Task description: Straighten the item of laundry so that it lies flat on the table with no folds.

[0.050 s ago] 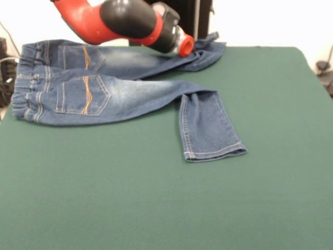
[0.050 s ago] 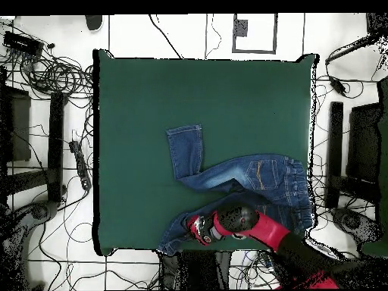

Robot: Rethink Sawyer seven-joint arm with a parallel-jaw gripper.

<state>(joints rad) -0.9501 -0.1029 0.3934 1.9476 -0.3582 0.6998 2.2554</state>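
The Sawyer arm point(image 1: 122, 21) is built of thick rounded segments in glossy red and black. In the front view a red cylindrical link gives way to a bulbous black joint housing, then a narrow red collar, then a dark grey-black wrist section with a paler panel on its upper side. The wrist ends in a small round orange-red cap point(image 1: 186, 46). In the overhead view the same arm point(image 2: 269, 227) shows a red link, a black rounded joint, and a red-and-black end piece point(image 2: 201, 227) with pale markings on it
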